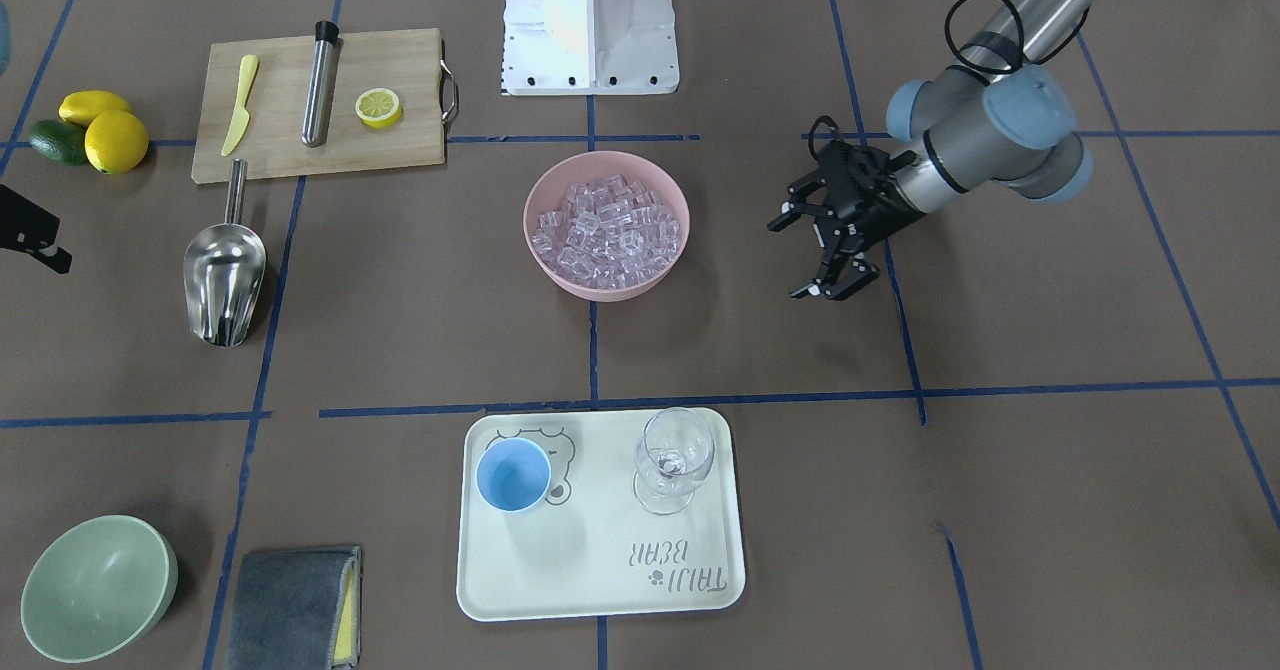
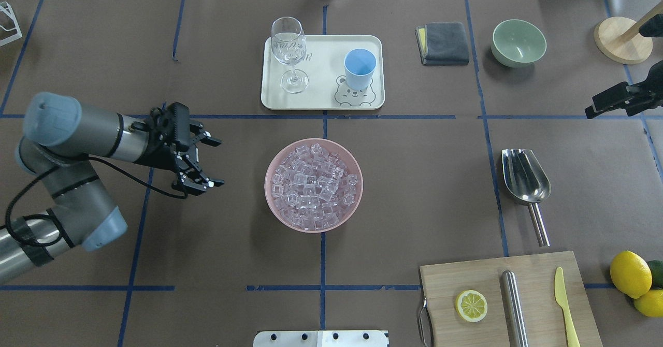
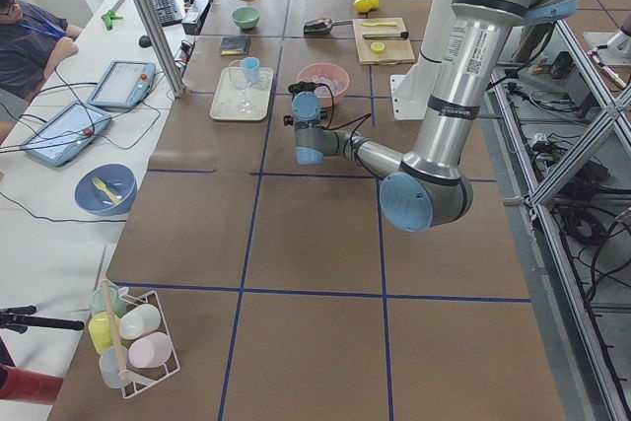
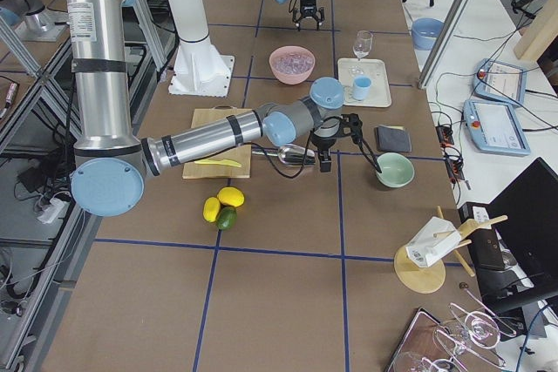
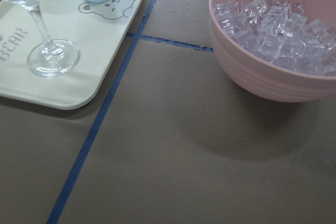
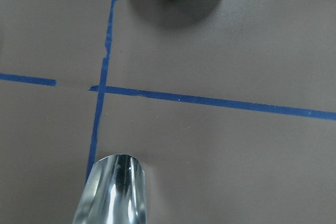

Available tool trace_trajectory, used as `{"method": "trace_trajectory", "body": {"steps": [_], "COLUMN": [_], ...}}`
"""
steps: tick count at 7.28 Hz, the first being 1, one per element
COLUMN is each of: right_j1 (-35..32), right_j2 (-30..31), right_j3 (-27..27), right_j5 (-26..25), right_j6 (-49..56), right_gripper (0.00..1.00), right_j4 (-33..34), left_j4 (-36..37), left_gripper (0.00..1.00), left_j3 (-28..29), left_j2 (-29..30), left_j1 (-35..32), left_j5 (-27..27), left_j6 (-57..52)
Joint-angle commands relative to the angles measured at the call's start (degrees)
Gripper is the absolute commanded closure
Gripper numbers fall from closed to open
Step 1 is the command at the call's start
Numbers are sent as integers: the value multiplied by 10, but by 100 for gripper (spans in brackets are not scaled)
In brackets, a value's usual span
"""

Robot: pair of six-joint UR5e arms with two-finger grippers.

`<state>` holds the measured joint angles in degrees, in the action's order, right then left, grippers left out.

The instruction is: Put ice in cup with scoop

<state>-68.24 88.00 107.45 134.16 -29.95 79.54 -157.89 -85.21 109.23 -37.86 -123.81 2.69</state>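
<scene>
The ice (image 2: 313,186) fills a pink bowl (image 2: 272,204) at the table's middle. On a cream tray (image 2: 326,75) beyond it stands the light-blue cup (image 2: 359,69), which looks empty. The steel scoop (image 2: 523,181) lies flat on the table right of the bowl, handle toward the robot; its trough also shows in the right wrist view as the scoop (image 6: 113,192). My left gripper (image 2: 215,162) hovers open left of the bowl, holding nothing. My right gripper (image 2: 590,107) hangs at the right edge, beyond the scoop and apart from it; it is open.
A clear wine glass (image 2: 288,46) shares the tray with the cup. A cutting board (image 2: 510,300) near the scoop's handle carries a lemon half, a steel tube and a yellow knife. A green bowl (image 2: 518,41), a grey cloth (image 2: 443,43) and lemons (image 2: 629,274) sit on the right.
</scene>
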Motion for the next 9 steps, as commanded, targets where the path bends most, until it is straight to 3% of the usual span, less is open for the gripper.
{"method": "trace_trajectory", "body": {"steps": [1,5,7,9], "right_j1": [18,55,120,193], "right_j2": [1,8,33,47], "right_j3": [17,55,100,108], "right_j5": [-1,-15,-79,-123], "right_j6": [-27,-110,-202,-260], "right_gripper": [0,0,0,0], "right_j4": [0,1,1,-13], "left_j4": [-21,-37,-37,-46], "left_gripper": [0,0,0,0], "left_j3": [9,56,56,56], "left_j2": [26,56,56,56], "left_j1": [62,104,104,104], "left_j5": [56,100,101,102], "left_j6": [-1,-14,-14,-13]}}
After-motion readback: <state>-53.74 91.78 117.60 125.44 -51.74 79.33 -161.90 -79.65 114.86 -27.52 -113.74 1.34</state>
